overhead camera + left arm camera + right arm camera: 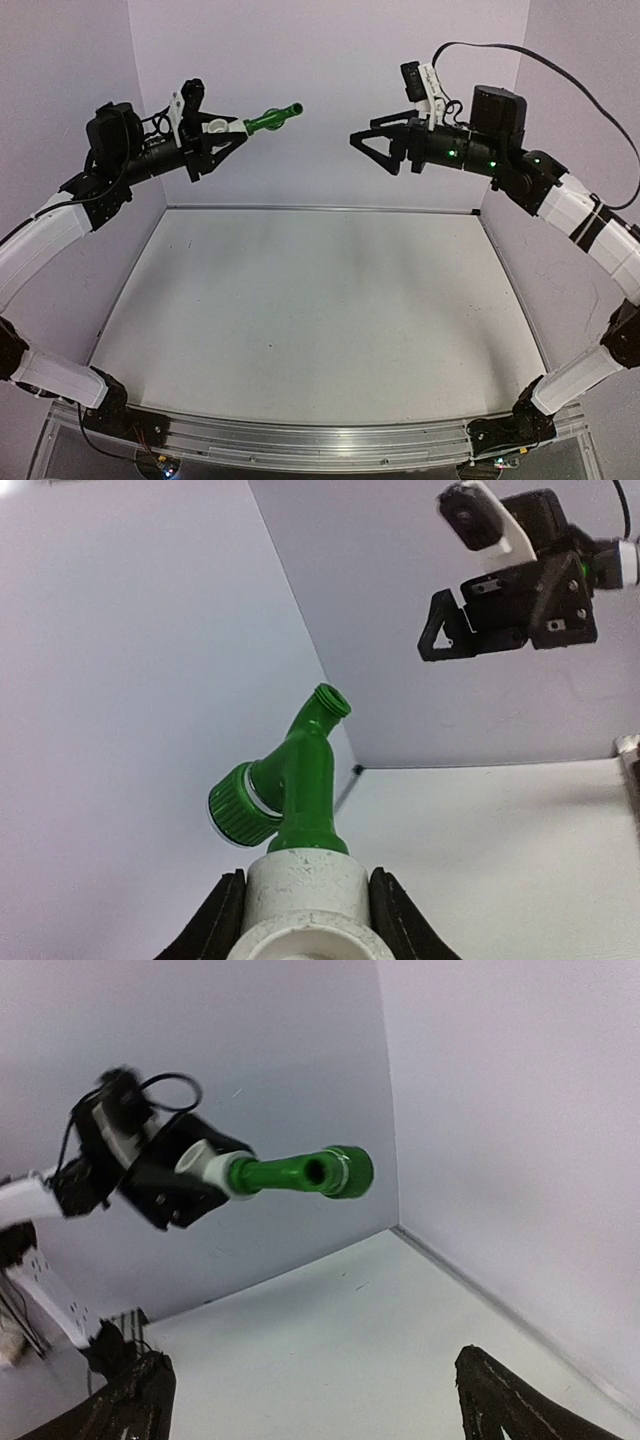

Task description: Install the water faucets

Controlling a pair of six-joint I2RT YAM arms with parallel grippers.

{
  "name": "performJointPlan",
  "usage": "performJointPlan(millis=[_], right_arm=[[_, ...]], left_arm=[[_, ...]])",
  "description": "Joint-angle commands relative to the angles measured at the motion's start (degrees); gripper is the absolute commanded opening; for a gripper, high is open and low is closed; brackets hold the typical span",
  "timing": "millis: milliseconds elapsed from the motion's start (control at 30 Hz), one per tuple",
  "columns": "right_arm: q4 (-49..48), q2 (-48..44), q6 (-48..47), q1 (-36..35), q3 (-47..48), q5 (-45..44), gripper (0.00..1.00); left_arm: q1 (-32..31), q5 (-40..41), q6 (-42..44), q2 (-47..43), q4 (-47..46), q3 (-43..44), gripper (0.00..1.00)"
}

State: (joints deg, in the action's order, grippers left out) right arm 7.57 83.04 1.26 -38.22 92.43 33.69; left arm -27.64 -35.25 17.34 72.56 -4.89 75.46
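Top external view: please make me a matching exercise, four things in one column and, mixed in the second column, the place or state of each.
1 green faucet
2 white fitting
3 right jaws
4 table

a open, holding nothing
b clamped between the left jaws
c lies below both arms
d sticks out of the fitting, in the air

Pairs: 1-d, 2-b, 3-a, 4-c

Left tool [232, 135]: raised, pointing right, clamped on white fitting [222, 127].
Right tool [362, 140]: raised, pointing left, jaws spread wide.
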Motion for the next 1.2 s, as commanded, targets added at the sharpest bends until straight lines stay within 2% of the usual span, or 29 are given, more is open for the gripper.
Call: performJointPlan(millis=[0, 33, 100, 233, 467, 567, 700, 833, 1033, 1100, 1167], right_arm=[[0.73, -2.24, -25.09, -0.44, -2.19, 9.11, 0.98], [1.23, -2.1, -27.46, -0.45, -2.15, 9.63, 0.98], [1.47, -1.32, -30.18, -0.45, -1.87, 9.38, 0.98], [1.31, 2.12, -28.12, -0.5, 0.5, 11.15, 0.98], [-3.16, 5.39, -20.38, -1.59, -0.26, 20.96, 0.96], [-3.69, 5.18, -19.97, -2.78, -1.23, 21.52, 0.95], [-4.53, 2.09, -18.08, -3.01, -3.42, 15.06, 0.95], [-4.68, -0.88, -18.55, -3.22, -7.35, 18.8, 0.96], [-5.96, -0.05, -17.26, -4.97, -6.86, 19.63, 0.96], [-9.2, 1.25, -13.92, -5.14, -6.22, 19.21, 0.95], [-12.14, 3.04, -10.66, -5.72, -5.23, 20.09, 0.9]], left_arm=[[2.19, -34.73, -36.49, 4.21, -3.06, 4.93, 0.0], [1.68, -38.81, -39.89, 6.34, -3.03, 6.23, 0.0], [-0.19, -41.79, -45.36, 8.04, -3.09, 6.44, 0.0], [-2.09, -41.61, -44.63, 6.32, -3.2, 1.8, 0.0], [-3.07, -39.51, -42.79, 6.8, -3.03, 0.99, 0.0], [-3.17, -39.13, -42.12, 7.14, -3.11, 1.19, 0.0], [-3.12, -37.82, -40.62, 5.97, -3.13, 1.03, 0.0], [-2.21, -37.3, -40.36, 4.86, -2.98, 1.06, 0.0], [-1.81, -37.41, -40.71, 5.22, -2.72, 1.36, 0.0], [-1.81, -37.18, -41.11, 5.3, -2.63, 1.21, 0.0], [-1.81, -36.82, -41.22, 5.58, -2.59, 1.01, 0.0]])
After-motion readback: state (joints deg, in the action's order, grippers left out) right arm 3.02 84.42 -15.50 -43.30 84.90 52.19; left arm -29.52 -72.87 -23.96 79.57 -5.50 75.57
